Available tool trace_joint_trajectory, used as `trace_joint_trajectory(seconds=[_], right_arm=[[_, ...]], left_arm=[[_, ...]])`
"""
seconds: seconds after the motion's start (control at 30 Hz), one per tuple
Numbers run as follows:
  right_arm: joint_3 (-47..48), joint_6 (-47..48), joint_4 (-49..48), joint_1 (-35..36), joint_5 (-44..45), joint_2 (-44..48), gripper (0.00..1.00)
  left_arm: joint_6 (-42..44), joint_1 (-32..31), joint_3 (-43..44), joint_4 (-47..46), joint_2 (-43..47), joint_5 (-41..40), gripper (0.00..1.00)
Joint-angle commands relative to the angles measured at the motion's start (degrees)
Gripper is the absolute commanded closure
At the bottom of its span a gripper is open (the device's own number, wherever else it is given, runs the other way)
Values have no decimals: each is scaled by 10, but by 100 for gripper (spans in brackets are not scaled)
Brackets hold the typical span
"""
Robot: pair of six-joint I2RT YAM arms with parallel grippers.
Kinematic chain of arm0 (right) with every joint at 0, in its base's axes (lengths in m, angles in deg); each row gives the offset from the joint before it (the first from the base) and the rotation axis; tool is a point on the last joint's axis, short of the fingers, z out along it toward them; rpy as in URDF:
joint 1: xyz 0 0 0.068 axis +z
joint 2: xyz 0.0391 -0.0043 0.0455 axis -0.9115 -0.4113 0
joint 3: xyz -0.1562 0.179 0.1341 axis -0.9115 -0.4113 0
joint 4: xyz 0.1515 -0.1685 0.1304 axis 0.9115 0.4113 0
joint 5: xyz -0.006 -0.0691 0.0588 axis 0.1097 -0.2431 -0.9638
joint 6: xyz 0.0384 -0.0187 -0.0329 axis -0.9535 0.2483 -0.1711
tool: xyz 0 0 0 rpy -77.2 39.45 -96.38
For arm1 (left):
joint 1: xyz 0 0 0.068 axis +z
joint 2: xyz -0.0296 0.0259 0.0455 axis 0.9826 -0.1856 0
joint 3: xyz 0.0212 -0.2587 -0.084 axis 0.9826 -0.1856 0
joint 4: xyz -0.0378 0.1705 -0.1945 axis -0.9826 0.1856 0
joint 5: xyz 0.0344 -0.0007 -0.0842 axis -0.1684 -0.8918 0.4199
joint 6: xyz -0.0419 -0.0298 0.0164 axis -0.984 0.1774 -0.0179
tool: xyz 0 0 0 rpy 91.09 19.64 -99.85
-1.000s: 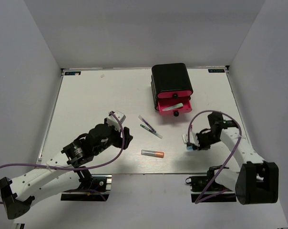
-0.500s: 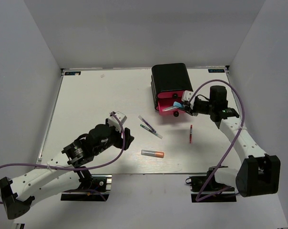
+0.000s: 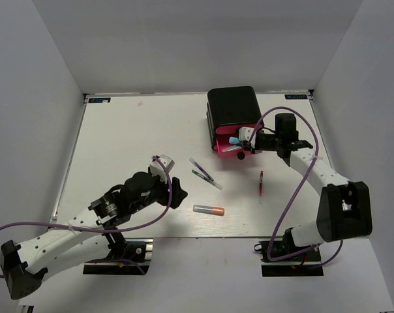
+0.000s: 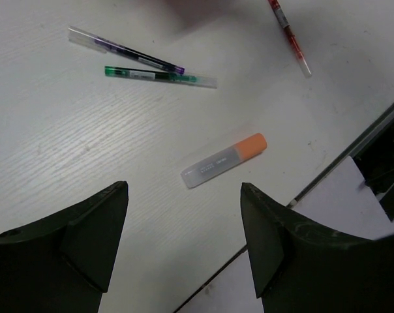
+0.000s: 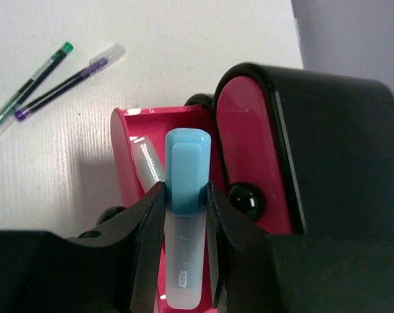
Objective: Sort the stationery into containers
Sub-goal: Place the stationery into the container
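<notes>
At the lower left of the top view the left gripper (image 3: 175, 193) hangs over the white table (image 3: 119, 143) with its jaws spread wide and nothing between them; its wrist view shows both dark fingers (image 4: 86, 241) apart above the bare surface; just to its right, near the middle of the frame, the purple pen (image 3: 200, 168) and the green pen (image 3: 207, 178) lie close together at a shallow angle, and below them the grey marker with orange cap (image 3: 208, 210) lies flat, apart from both; further right, in the upper part of the frame, the glossy black case (image 3: 233, 104) stands with one pink drawer (image 3: 224, 145) pulled out toward the arms and a closed pink drawer front (image 5: 246, 150) above it; a pale marker body (image 5: 148, 163) lies inside the open drawer; the right gripper (image 3: 246, 139) is clenched on the light blue marker (image 5: 184, 215), holding it over that open drawer with the cap pointing away from the wrist camera; right of the drawer and lower in the frame, the red pen (image 3: 261, 182) lies alone on the table, well apart from the other pens.
</notes>
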Motion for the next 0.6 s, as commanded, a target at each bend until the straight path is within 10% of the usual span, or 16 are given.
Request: trace_joint_trajectory(seconds=[0.0, 0.07, 0.23, 0.57], right_arm=[[23, 53, -26, 1, -12, -23, 97], [27, 57, -23, 3, -11, -45, 94], [33, 46, -17, 2, -7, -51, 35], [3, -76, -38, -3, -23, 34, 32]], left_arm=[[-65, 0, -27, -41, 1, 49, 20], [-88, 0, -47, -58, -5, 74, 20], [-65, -7, -23, -50, -39, 94, 18], [106, -17, 88, -14, -231, 144, 26]])
